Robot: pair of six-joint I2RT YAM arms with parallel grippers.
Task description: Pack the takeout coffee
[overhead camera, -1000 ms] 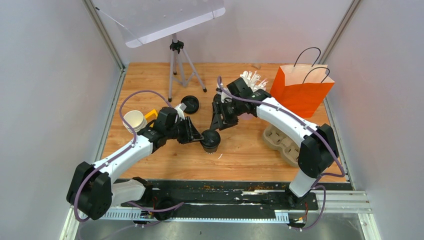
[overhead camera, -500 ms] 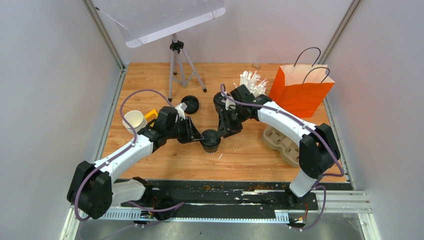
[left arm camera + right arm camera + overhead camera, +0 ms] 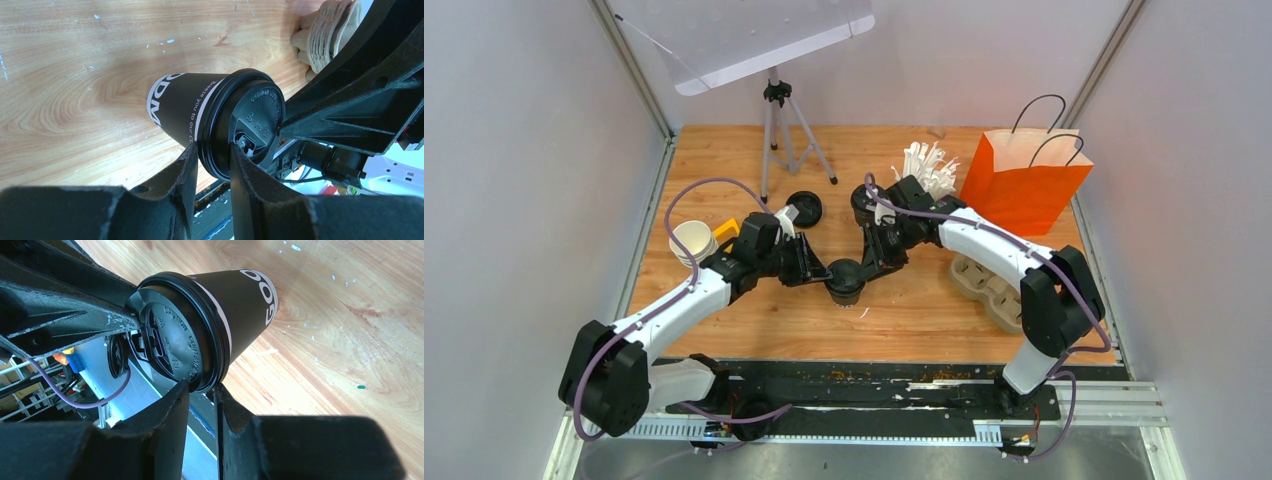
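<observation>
Left pincer [image 3: 821, 272] and right pincer [image 3: 870, 265] both pinch the black cup [image 3: 845, 283] by its lid rim [image 3: 210, 125], upright mid-table. Right arm [image 3: 984, 240] overhangs pulp tray [image 3: 982, 292]; orange bag [image 3: 1024, 182] beyond; loose lid [image 3: 804, 208] behind.

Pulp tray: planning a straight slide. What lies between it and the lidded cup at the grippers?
Only bare tabletop between pulp tray and lidded cup, by the top view; the right arm passes just behind.
</observation>
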